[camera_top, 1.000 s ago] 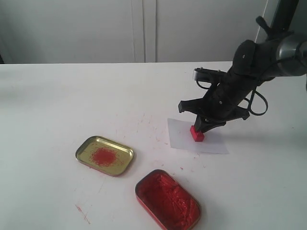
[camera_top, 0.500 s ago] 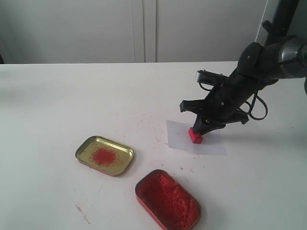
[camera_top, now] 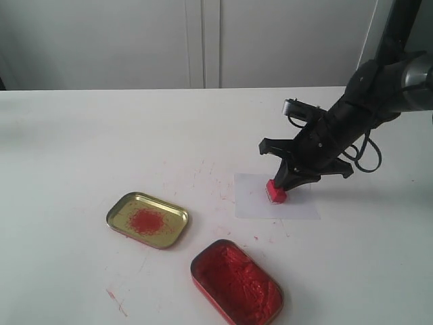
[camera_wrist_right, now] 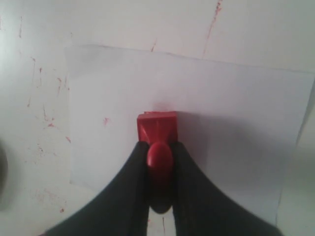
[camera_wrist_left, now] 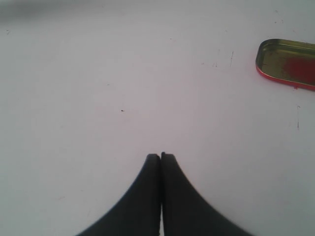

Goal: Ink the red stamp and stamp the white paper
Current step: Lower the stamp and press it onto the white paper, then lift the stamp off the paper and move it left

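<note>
Room over bare tabletop [camera_top: 81, 135] on left side & past tins; obstacles: gold tin [camera_top: 147, 220], red-paste tin [camera_top: 237, 282], right gripper [camera_top: 281, 184] w/ red stamp [camera_top: 275, 193] on white paper [camera_top: 301, 207].

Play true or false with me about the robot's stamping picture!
1. The small red plastic stamp rests on the thin white paper sheet. True.
2. The right gripper is open and empty. False: it is shut on the stamp's knob.
3. The left gripper is shut, holding nothing. True.
4. The gold-coloured metal tin is clean inside. False: a red smudge sits in its middle.
5. The rounded tin of lumpy red paste sits on the paper. False: it lies apart, on the white table.
</note>
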`<action>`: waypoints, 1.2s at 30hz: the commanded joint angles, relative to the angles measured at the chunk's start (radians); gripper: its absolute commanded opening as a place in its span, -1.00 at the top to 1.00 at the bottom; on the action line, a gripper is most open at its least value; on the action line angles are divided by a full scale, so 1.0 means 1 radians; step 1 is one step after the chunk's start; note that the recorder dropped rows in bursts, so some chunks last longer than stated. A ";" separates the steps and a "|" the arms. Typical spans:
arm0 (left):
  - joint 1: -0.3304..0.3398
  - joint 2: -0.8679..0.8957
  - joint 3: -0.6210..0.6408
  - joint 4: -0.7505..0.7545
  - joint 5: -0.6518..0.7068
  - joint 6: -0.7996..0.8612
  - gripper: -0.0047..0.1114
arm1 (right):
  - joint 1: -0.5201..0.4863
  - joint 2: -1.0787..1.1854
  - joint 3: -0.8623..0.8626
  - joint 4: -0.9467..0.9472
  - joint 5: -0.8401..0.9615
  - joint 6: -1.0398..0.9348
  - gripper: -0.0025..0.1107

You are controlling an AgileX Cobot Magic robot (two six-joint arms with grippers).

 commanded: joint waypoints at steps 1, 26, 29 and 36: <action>0.002 -0.005 0.010 -0.005 0.003 -0.003 0.92 | -0.005 -0.001 0.003 -0.026 -0.013 -0.010 0.96; 0.002 -0.005 0.010 -0.005 0.003 -0.003 0.92 | -0.001 -0.104 0.001 0.072 -0.023 -0.058 0.96; 0.002 -0.005 0.010 -0.005 0.003 -0.003 0.92 | -0.001 -0.104 0.001 0.131 -0.023 -0.106 0.96; 0.002 -0.005 0.010 -0.005 0.003 -0.003 0.92 | -0.001 -0.104 0.001 0.221 0.014 -0.209 0.96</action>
